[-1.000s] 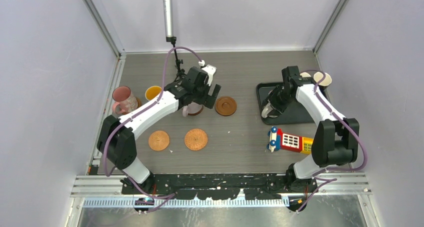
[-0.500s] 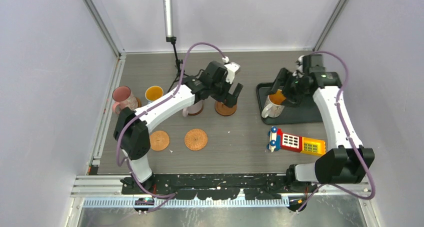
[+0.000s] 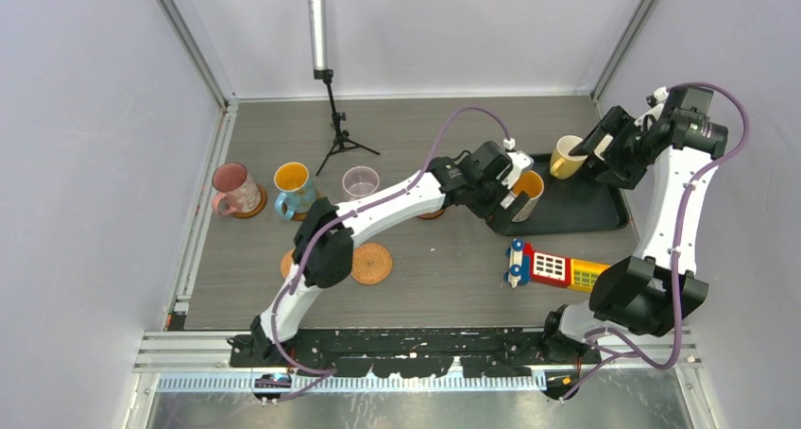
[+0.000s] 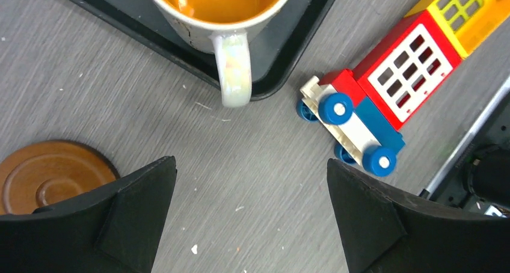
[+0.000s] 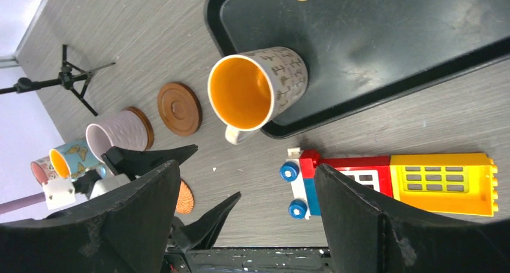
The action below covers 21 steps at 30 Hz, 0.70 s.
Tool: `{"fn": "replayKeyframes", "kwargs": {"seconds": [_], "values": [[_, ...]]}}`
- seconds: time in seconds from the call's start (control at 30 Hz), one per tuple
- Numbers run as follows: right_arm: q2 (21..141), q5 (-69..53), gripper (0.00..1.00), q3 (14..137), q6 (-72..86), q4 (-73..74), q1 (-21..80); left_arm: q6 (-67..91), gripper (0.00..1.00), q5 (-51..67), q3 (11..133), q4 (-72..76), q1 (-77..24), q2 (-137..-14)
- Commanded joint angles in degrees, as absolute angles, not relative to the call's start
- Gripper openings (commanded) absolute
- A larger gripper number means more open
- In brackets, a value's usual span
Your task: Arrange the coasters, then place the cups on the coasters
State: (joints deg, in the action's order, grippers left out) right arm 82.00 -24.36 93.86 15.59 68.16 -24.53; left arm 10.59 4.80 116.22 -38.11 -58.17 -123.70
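Three on dark coasters [image 3: 253, 209] at far left of surface [image 3: 453, 259]: pink mug [image 3: 231, 185], blue mug [image 3: 293, 185], lilac mug [image 3: 360, 180]. Two woven coasters [image 3: 371, 263] nearer, bare. Bare ringed coaster [image 4: 48, 174] beside left hand [image 4: 249, 171], spread wide, empty, just short of white mug [image 3: 527, 188] on black tray [image 3: 576, 212], near corner. Yellow mug [image 3: 567, 157] farther on tray, near right hand [image 5: 246, 171], released, empty.

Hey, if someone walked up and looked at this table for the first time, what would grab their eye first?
The left arm lies stretched across the table, the left tool open beside the white mug at the left corner of the black tray. Next comes the bright red, yellow and blue toy on the near side of that tray, then the pink mug, blue mug and lilac mug in a row at the left.
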Motion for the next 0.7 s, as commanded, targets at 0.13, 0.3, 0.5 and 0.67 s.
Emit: {"fn": "replayKeyframes", "kwargs": {"seconds": [0.13,0.3,0.5,0.67], "values": [[83.77,-26.97,0.86,95.8,12.33,71.44,-30.0,11.24,0.89,3.7,131.11,-44.87,-58.08,-134.58],[85.29,-27.56,0.86,94.91,12.95,70.6,-30.65,10.87,0.81,0.53,134.43,-44.28,-58.58,-139.32],[85.6,-28.26,0.86,94.92,13.79,69.54,-30.83,9.49,0.7,-2.58,138.39,-43.3,-58.82,-143.07],[85.67,-28.85,0.86,94.05,13.77,68.96,-30.85,9.21,0.62,-2.15,141.27,-42.88,-58.84,-145.8]]}}
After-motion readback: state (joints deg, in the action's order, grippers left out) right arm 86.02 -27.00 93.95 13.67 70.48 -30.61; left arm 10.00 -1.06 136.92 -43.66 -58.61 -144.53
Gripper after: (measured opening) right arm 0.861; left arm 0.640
